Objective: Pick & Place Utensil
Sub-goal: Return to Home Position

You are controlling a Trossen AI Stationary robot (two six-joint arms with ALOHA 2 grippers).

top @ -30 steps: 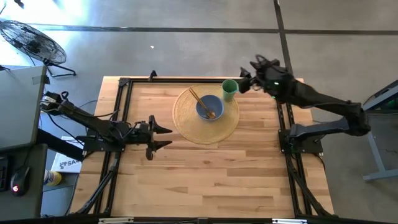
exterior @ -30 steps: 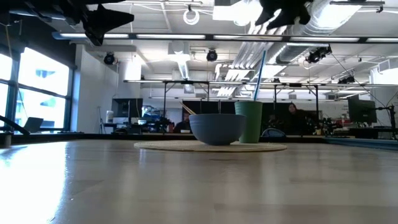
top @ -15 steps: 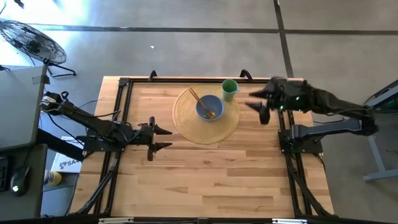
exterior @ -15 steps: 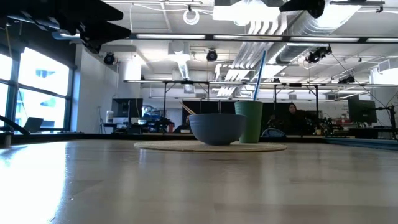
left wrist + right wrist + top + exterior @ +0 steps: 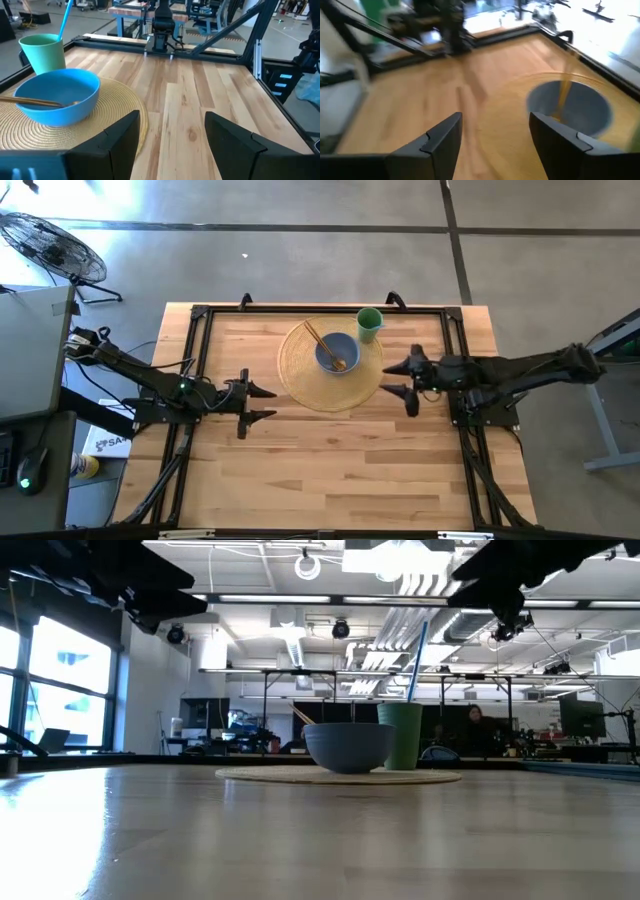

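— Where is the blue straw [image 5: 418, 658]?
— Standing in the green cup [image 5: 369, 321], on the brown mat [image 5: 300, 380], up and right of the blue bowl [image 5: 337, 352] in the high view.
— And the right gripper [image 5: 387, 377]?
— Fingers apart, empty, just off the mat's right rim, clear of the cup.
— The left gripper [image 5: 273, 402]?
— Spread too, left of the mat.

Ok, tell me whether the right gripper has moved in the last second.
Yes. Seen from above, the right gripper has left the green cup and now hangs off the mat's right edge.
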